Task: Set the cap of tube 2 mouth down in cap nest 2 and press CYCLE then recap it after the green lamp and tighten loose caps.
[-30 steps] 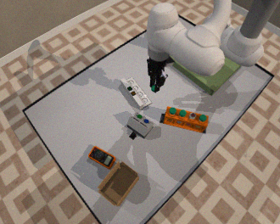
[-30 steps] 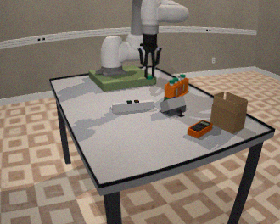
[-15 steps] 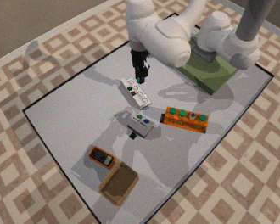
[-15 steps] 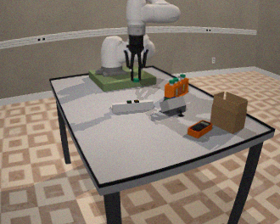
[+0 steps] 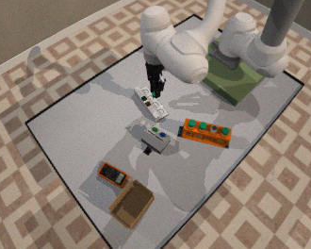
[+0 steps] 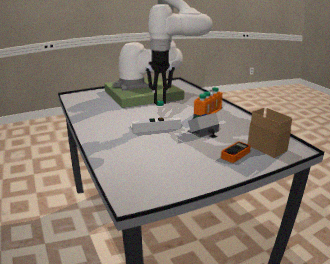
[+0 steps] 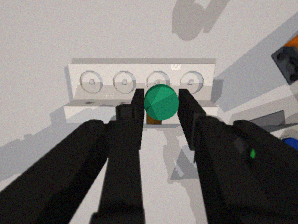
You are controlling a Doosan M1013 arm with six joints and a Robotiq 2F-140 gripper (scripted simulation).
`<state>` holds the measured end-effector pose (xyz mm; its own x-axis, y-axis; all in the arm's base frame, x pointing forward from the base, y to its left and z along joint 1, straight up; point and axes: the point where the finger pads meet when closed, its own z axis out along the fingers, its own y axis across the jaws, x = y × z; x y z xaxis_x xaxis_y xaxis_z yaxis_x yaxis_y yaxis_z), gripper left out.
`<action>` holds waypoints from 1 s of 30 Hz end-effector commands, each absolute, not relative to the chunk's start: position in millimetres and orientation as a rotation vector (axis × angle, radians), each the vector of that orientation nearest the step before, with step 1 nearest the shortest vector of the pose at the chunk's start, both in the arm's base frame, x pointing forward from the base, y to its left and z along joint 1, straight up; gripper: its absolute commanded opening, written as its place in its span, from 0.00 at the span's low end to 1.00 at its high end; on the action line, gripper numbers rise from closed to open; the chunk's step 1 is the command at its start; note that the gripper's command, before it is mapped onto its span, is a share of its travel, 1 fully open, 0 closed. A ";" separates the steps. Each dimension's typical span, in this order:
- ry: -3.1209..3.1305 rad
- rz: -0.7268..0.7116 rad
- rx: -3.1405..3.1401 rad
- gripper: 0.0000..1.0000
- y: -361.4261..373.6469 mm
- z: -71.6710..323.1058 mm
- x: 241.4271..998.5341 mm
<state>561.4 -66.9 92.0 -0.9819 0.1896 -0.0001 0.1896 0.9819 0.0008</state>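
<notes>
I see a grey table [image 6: 139, 182] with a black edge and dark legs on a brown-and-cream patterned floor [image 6: 29, 217]. Behind it, a tan wall [image 6: 64, 12] carries a pale rail [image 6: 79, 42].

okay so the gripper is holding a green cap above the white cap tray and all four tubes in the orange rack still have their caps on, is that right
Not quite. The gripper does hold a green cap above the white cap tray, but the top view shows only three tubes in the orange rack still capped green. One tube stands uncapped, its mouth dark.
</notes>
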 end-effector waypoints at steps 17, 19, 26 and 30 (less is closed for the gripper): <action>3.125 0.002 0.299 0.30 -66.9 6.2 562.6; 3.125 0.002 0.299 0.30 -66.9 6.2 562.7; 3.125 0.002 0.299 0.30 -66.9 6.2 562.7; 3.125 0.002 0.299 0.30 -66.9 5.7 562.6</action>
<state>562.1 -66.9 5.6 -0.9819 0.1895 -0.0006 0.1895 0.9819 0.0008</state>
